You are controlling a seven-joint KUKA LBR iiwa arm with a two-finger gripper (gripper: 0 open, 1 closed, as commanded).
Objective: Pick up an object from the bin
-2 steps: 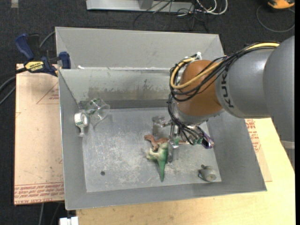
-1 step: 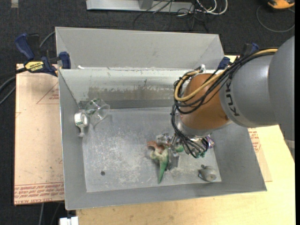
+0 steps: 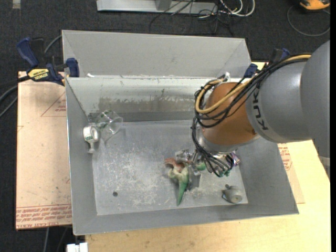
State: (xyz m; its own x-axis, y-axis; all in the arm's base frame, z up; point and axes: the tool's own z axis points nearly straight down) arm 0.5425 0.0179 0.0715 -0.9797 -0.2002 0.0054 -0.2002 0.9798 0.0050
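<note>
Looming over the right side of the bin (image 3: 80, 156), the arm (image 3: 294, 104) reaches in from the right. Its thick grey link stands highest, with an orange cover (image 3: 228, 117) at the wrist and black and yellow cables (image 3: 209, 101) looped round it. Below the cover the hand (image 3: 193, 167) is low over the bin floor, right of centre and toward the front wall. I cannot tell whether it is apart or together, as wires and metal parts crowd the spot.

The hand is over a small heap. A green piece (image 3: 181, 189), long and pointed, runs out from under the hand toward the front wall. A pink piece (image 3: 172, 165) lies just beside the hand on the view's left, touching the green one.

A grey lump (image 3: 231, 195) lies near the front right corner, apart from the heap. Well apart, by the back left corner, a clear piece (image 3: 109, 123) rests on the floor with a silver cap (image 3: 91, 135) just beside it. A dark speck (image 3: 114, 194) lies on the bare floor at front left.
</note>
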